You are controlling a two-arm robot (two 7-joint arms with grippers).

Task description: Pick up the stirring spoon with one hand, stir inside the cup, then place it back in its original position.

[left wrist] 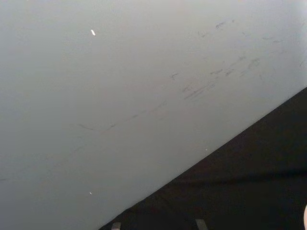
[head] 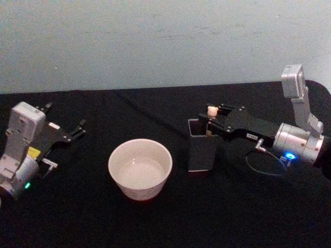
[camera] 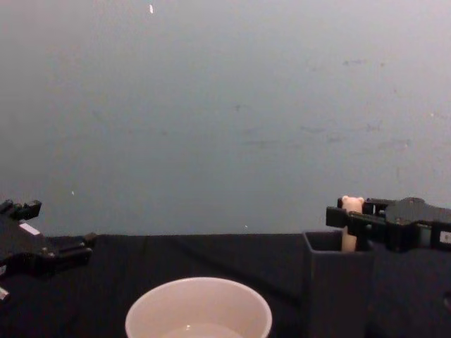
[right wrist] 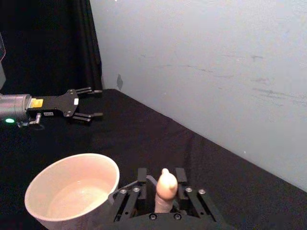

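Right of the cup [head: 135, 192], the spoon [head: 211, 110] stands in its holder [head: 201, 155] with the right gripper [head: 207, 120] loosely straddling its handle, so lifting, stirring and returning probably remain; the left gripper [head: 77, 129] idles open, far left.

Head view: mounted high, faces forward and down. Takes in the black table [head: 103, 222] back to the pale wall [head: 155, 41], at middle range.

Chest view: low, near table height, faces forward. Sees the cup [camera: 199, 310] and the dark grey holder [camera: 337, 289] side-on and close.

Right wrist view: sits just behind the right gripper [right wrist: 161, 173], looking across the table past the cup toward the left gripper [right wrist: 93, 102].

Left wrist view: tilted, aimed at the wall and the table's far edge.

Head, chest and right wrist views share the cup, the bear-head top of the stirring spoon [right wrist: 165, 189] and the wall.
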